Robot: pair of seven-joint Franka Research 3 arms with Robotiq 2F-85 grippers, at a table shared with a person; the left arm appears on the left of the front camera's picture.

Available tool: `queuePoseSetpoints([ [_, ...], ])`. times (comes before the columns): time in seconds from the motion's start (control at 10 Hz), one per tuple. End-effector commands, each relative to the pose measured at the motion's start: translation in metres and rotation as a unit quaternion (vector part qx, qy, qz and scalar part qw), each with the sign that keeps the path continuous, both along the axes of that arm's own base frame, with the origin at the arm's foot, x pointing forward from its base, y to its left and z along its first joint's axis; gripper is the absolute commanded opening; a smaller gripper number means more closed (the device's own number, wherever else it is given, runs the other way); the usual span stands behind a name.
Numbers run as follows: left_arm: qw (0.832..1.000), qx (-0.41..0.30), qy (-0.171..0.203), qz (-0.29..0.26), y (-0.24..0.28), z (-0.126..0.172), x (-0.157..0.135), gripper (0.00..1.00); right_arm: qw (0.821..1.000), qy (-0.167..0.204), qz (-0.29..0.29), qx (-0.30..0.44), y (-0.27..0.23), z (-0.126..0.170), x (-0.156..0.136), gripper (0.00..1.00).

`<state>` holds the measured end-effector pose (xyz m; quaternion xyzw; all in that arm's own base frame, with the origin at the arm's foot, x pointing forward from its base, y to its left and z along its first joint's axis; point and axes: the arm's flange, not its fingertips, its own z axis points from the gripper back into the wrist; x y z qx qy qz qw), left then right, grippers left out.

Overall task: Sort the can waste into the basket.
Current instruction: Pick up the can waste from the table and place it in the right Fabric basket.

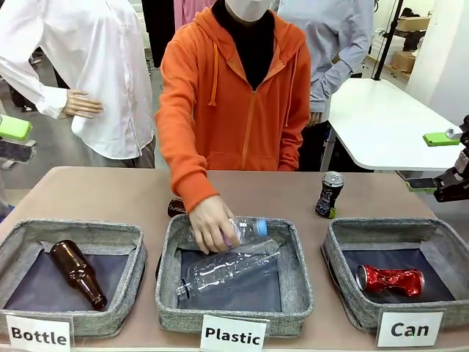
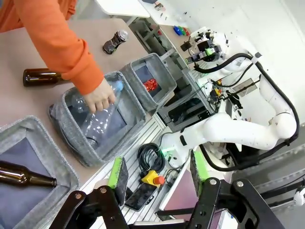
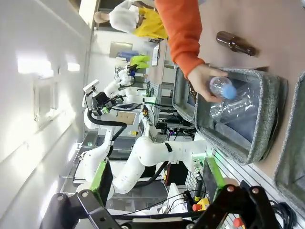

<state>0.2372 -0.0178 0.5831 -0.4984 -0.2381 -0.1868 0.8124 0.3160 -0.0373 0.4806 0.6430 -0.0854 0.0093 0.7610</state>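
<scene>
The black can [image 1: 329, 195] stands upright on the worktop [image 1: 110, 194], long axis vertical, just beyond the far left corner of the Can basket [image 1: 388, 229]. The crushed red can [image 1: 390, 279] already lies on its side inside that basket, its length running across the floor. The right end effector [image 1: 431, 161] hangs at the right edge of the worktop with its jaws wide apart and nothing between them. The black can lies to its left and lower down, near enough that I judge this arm the one to take it. The left end effector [image 1: 15, 139] is well apart at the far left edge, jaws parted and empty. Between them a person's hand [image 1: 212, 224] lowers a clear plastic bottle [image 1: 227, 268] into the Plastic basket [image 1: 297, 264], so a reach from the left would cross it
</scene>
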Motion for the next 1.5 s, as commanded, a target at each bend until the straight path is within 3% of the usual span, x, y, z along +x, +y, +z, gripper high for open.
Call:
queuePoseSetpoints([
  [0.0, 1.000, -0.011, -0.008, -0.007, 0.002, 0.001, 0.003, 0.70, 1.000, -0.009, 0.007, -0.006, 0.000, -0.002, -0.001, 1.00],
  [0.3, 1.000, -0.011, -0.008, -0.007, 0.002, 0.001, 0.003, 0.70, 1.000, 0.000, 0.000, 0.000, 0.000, 0.000, 0.000, 1.00],
  [0.4, 1.000, -0.011, -0.008, -0.007, 0.002, 0.001, 0.003, 0.70, 0.990, -0.060, 0.034, -0.119, 0.020, -0.004, 0.017, 1.00],
  [0.5, 1.000, -0.011, -0.008, -0.007, 0.002, 0.001, 0.003, 0.70, 0.970, -0.135, 0.025, -0.200, 0.011, -0.010, 0.049, 1.00],
  [0.6, 1.000, -0.011, -0.008, -0.007, 0.002, 0.001, 0.003, 0.70, 0.938, -0.222, 0.009, -0.265, -0.009, -0.020, 0.076, 1.00],
  [0.7, 1.000, -0.011, -0.008, -0.007, 0.002, 0.001, 0.003, 0.70, 0.916, -0.261, 0.016, -0.304, -0.025, -0.038, 0.097, 1.00],
  [0.9, 1.000, 0.000, 0.001, -0.001, 0.000, -0.001, 0.001, 0.70, 0.841, -0.351, -0.003, -0.412, -0.039, -0.079, 0.129, 1.00],
  [1.0, 0.997, -0.054, 0.032, 0.032, 0.013, -0.010, 0.009, 0.70, 0.824, -0.366, 0.012, -0.432, -0.041, -0.088, 0.137, 1.00],
  [1.1, 0.994, -0.060, 0.050, 0.080, 0.030, -0.022, 0.014, 0.70, 0.806, -0.370, 0.026, -0.461, -0.041, -0.091, 0.144, 1.00],
  [1.3, 0.980, -0.096, 0.116, 0.129, 0.076, -0.057, 0.021, 0.70, 0.822, -0.349, 0.049, -0.447, -0.054, -0.085, 0.138, 1.00],
  [1.4, 0.977, -0.102, 0.154, 0.107, 0.095, -0.077, 0.020, 0.70, 0.822, -0.349, 0.049, -0.447, -0.054, -0.085, 0.138, 1.00],
])
